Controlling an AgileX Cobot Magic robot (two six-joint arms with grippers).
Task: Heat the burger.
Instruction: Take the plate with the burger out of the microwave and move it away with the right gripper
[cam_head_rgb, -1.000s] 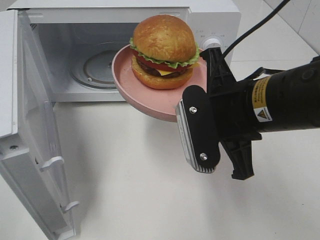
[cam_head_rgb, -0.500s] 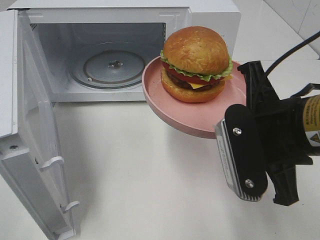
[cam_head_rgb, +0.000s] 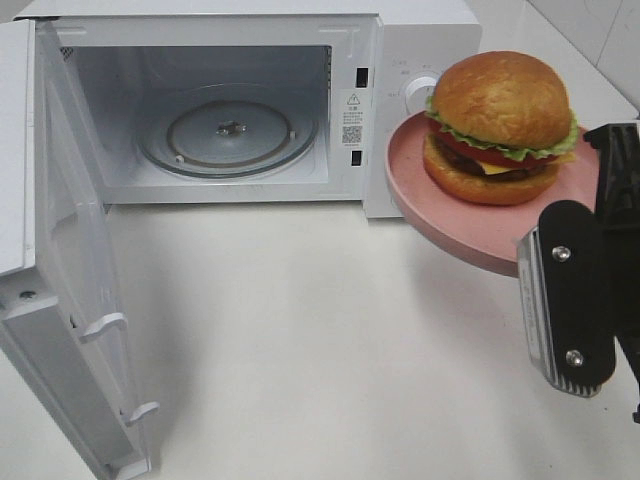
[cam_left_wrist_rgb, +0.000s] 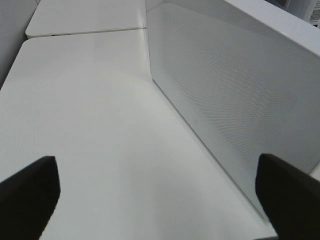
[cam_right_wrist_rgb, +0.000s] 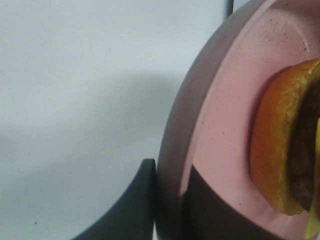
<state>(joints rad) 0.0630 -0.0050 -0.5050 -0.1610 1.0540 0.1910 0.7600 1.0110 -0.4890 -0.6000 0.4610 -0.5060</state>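
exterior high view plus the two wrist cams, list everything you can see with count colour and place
microwave: one, white, back left of the table, cavity empty
microwave door: one, white, swung fully open at the left
turntable: one, clear glass, on the cavity floor
burger: one, golden-brown bun with green lettuce and red filling, on the plate
plate: one, pink, held in the air right of the microwave front
table: one, white, under everything
left gripper: one, black, open beside the microwave's open door
right gripper: one, black, shut on the plate's rim
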